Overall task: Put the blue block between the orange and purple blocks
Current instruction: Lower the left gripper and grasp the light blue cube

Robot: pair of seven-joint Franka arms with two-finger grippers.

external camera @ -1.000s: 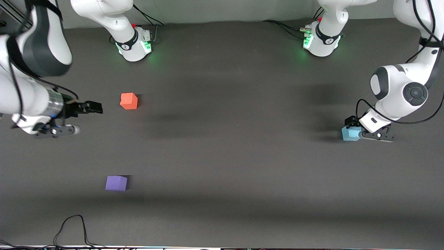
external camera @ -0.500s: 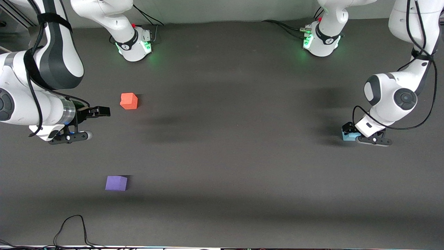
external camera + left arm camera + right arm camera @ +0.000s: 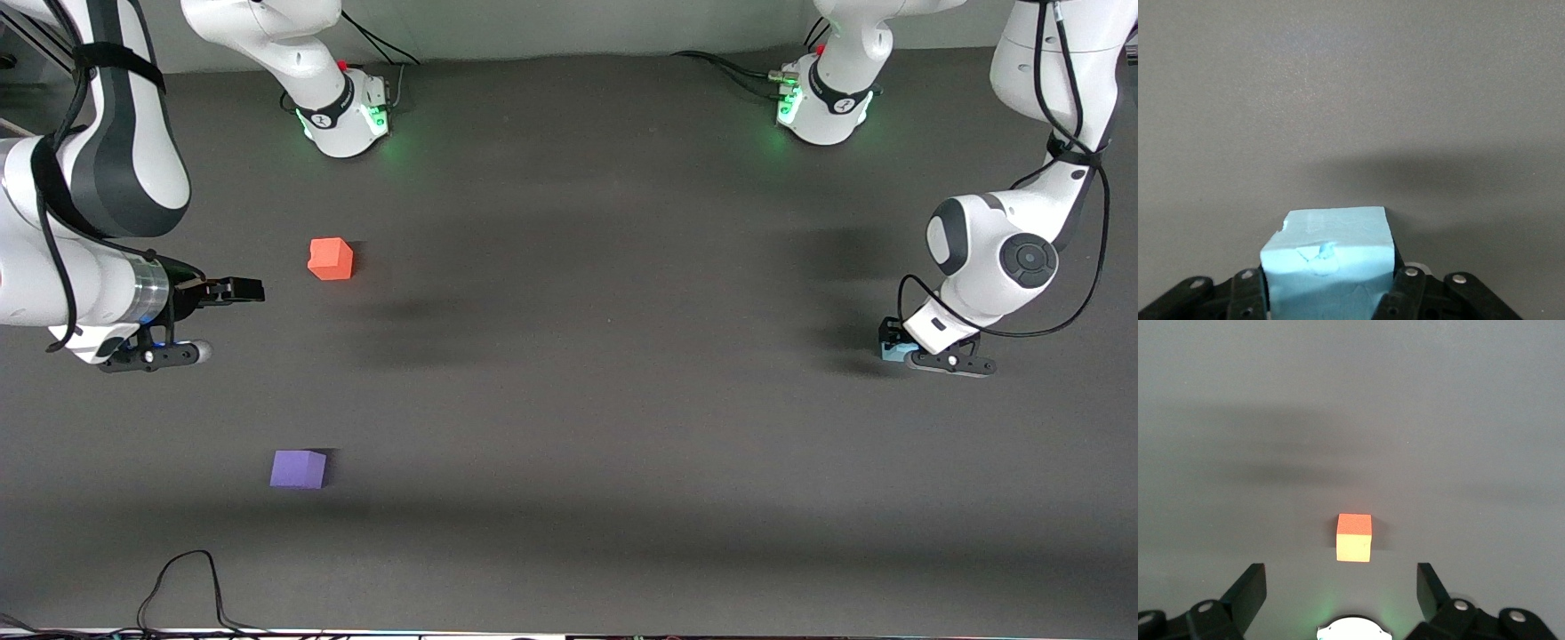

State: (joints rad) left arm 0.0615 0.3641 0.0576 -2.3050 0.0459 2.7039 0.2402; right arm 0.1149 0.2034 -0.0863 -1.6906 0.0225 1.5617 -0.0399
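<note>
- The left pincer [image 3: 896, 348] is down at the counter [image 3: 569, 373] at the left arm's end, with the blue block [image 3: 890, 352] sitting between its fingers [image 3: 1408, 293]. From the left wrist view the fingers press against both sides of the blue block [image 3: 1328, 263], so I take it as clamped on it.
- The step in hand, as I judge it, is securing that grasp before a lift. To do it well, the grip should sit square across two flat faces; the foam looks soft and already has a dented top, so a firm but not crushing squeeze seems wise.
- I would lift straight up before travelling, so the block does not drag along the counter.
- Taking the orange block [image 3: 331, 259] as landmark: the blue block lies well apart from it, toward the left arm's end and slightly nearer the front camera. The purple block [image 3: 299, 468] lies nearer the front camera than the orange one, almost in line with it. The target gap is between those two.
- The left arm is folded, its elbow raised and its wrist pointing steeply down at the blue block.
- The right pincer [image 3: 233, 288] hangs in the air near the orange block [image 3: 1354, 537], toward the right arm's end from it, its fingers [image 3: 1248, 590] spread wide apart and holding nothing. That arm appears to be waiting.
</note>
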